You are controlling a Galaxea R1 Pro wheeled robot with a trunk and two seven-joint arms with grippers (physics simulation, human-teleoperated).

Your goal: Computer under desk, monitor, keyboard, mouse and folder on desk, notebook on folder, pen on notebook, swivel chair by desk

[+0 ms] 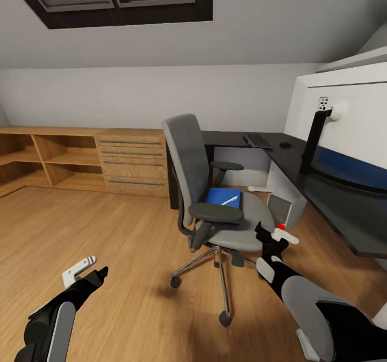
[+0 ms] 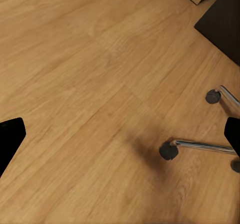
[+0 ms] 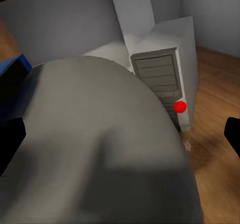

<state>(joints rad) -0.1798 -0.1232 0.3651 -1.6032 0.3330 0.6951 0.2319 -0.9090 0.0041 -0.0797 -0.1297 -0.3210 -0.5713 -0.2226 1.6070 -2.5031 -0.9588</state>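
The step in hand looks like fetching the stack off the swivel chair [image 1: 215,190]. The right claw [image 1: 271,239] hovers just beside the seat's front edge, fingers spread apart with nothing between them; in the right wrist view the grey seat lies directly ahead of it and the computer tower [image 3: 165,82] stands beyond, under the tabletop [image 1: 301,174]. The left claw [image 1: 88,270] hangs low over the wood floor [image 2: 90,84], well apart from the chair, its tips also wide apart and empty.

The blue item [image 1: 223,196] on the seat, whether folder, notebook or both I cannot tell, lies flat ahead of the right claw, its long axis running from one armrest toward the other. The pen [image 1: 229,200] rests on it, slanted, pointing toward the tabletop side.

The next move likely calls for reaching over the seat edge and taking the pen first, since it could roll off.
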